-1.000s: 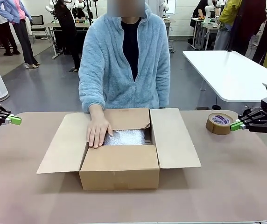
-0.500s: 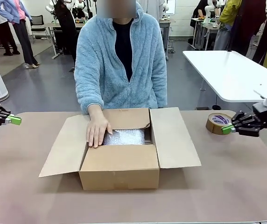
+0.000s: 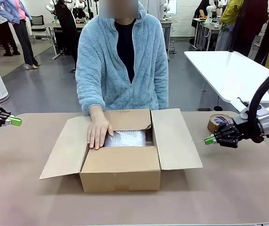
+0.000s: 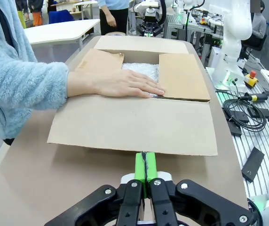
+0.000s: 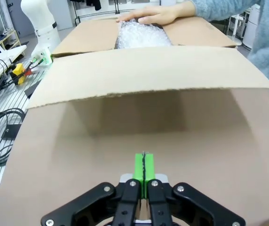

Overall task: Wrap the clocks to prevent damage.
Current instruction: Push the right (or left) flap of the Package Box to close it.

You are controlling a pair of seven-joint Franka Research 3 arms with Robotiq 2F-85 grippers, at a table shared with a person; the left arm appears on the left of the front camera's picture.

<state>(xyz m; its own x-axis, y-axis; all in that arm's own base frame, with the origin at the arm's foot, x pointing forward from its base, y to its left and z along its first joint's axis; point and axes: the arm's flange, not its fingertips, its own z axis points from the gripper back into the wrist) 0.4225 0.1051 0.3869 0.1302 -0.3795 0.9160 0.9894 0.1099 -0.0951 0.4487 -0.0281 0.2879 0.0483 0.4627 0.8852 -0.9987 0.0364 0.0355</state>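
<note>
The clocks show as one whitish bubble-wrap bundle (image 3: 125,138) lying inside the open cardboard box (image 3: 120,167) at the table's middle; the same bundle (image 4: 141,70) (image 5: 141,35) appears in both wrist views. A person's hand (image 3: 98,132) rests flat on the box's left inner edge, touching the bundle. My left gripper (image 3: 16,121) hovers shut at the far left edge, well apart from the box; its green pads (image 4: 145,166) are pressed together. Close to the box's right flap, my right gripper (image 3: 209,140) is shut and empty, its pads (image 5: 144,170) together and pointing at the flap.
A brown tape roll (image 3: 219,122) lies on the table behind my right gripper. The box's side flaps (image 3: 177,139) are spread flat left and right. The person in a blue fleece stands at the far side. A white table stands at the back right.
My right arm has swung in from the right edge, past the tape roll, toward the box's right flap. The left gripper, the person's hand and the bundle have stayed still.
</note>
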